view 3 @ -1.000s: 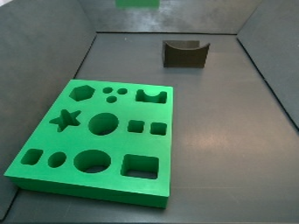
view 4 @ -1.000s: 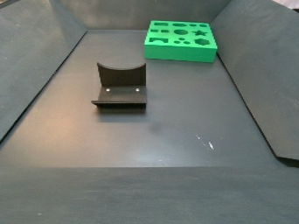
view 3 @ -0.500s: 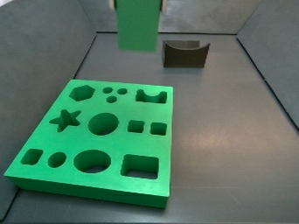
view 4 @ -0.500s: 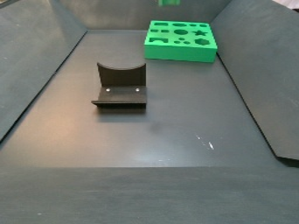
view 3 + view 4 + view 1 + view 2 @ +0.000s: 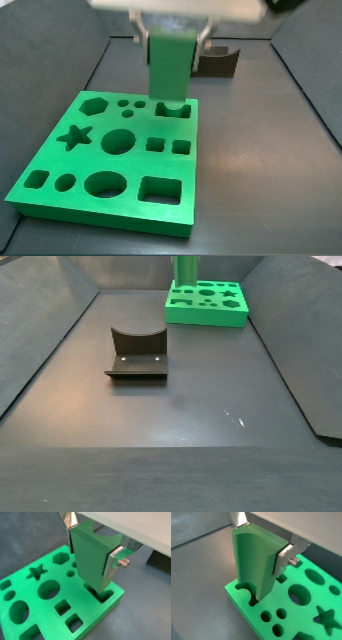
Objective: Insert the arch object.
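My gripper [image 5: 92, 543] is shut on a tall green arch piece [image 5: 93, 559], held upright with its curved notch facing sideways. The piece also shows in a wrist view [image 5: 254, 562] and in both side views [image 5: 170, 65] [image 5: 185, 271]. Its lower end hovers above the arch-shaped hole [image 5: 170, 110] near the far edge of the green board [image 5: 114, 165], not yet touching or entering it. The silver fingers [image 5: 115, 559] clamp the piece on two sides. The board also shows far back in a side view [image 5: 207, 304].
The dark fixture [image 5: 138, 353] stands on the grey floor mid-bin, and shows behind the gripper in a side view [image 5: 218, 62]. The board holds several other holes: star [image 5: 75, 137], hexagon, circles, squares. Grey walls [image 5: 287, 326] enclose the bin.
The gripper with the arch piece has come down from above the far floor to above the board, and the piece's lower end is now above the arch hole.
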